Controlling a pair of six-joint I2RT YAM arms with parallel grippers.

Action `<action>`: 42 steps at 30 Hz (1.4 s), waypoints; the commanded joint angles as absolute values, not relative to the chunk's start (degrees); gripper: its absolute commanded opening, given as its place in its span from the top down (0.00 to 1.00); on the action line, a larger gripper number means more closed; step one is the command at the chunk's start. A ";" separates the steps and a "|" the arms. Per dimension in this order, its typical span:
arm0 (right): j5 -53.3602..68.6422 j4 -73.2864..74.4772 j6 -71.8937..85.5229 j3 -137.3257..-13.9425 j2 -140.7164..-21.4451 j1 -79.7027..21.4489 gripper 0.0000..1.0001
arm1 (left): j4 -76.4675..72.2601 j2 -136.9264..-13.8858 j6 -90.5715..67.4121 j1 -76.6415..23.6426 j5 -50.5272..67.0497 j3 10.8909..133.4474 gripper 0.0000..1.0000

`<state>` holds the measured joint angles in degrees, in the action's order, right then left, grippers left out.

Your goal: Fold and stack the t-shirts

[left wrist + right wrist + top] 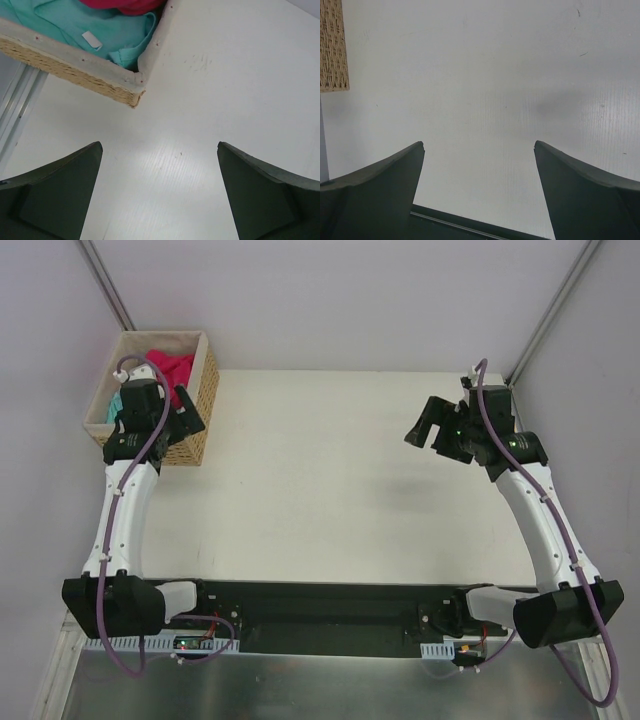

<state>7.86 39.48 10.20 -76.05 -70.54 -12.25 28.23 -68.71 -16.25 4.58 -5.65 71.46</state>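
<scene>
Your left tool (183, 412) hangs at the near right side of the wicker basket (206, 380), which stands at the far left corner of the tabletop (320, 490). In the left wrist view its fingers are spread wide with only bare tabletop between them, and a corner of the basket's rim lies just ahead. Both t-shirts you can see are inside the basket. The crimson-pink t-shirt (172, 365) is bunched on the far side, and the teal t-shirt (70, 22) lies beside it against the basket's lining, showing a small white label (91, 40). Your right tool (426, 430) hovers over the far right of the tabletop, well apart from the basket, its fingers also spread and holding nothing.
</scene>
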 commanded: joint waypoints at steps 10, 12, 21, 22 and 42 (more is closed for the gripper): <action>9.93 37.26 9.93 -77.78 -71.01 -12.48 0.04 | 32.34 -76.46 12.29 4.66 26.26 95.43 0.01; 10.37 36.92 10.63 -78.40 -71.98 -12.48 0.04 | 32.34 -79.00 12.48 4.66 31.17 101.67 0.01; 10.12 36.83 11.34 -82.70 -75.76 -13.09 0.04 | 31.38 -93.42 14.50 4.75 26.45 120.14 0.16; 9.41 36.83 11.16 -82.79 -75.76 -13.10 0.04 | 31.29 -93.69 12.59 4.83 26.19 120.67 0.19; 1.60 45.43 10.55 -86.49 -75.33 -13.10 0.04 | 19.08 -115.39 -4.31 10.11 12.94 144.75 0.01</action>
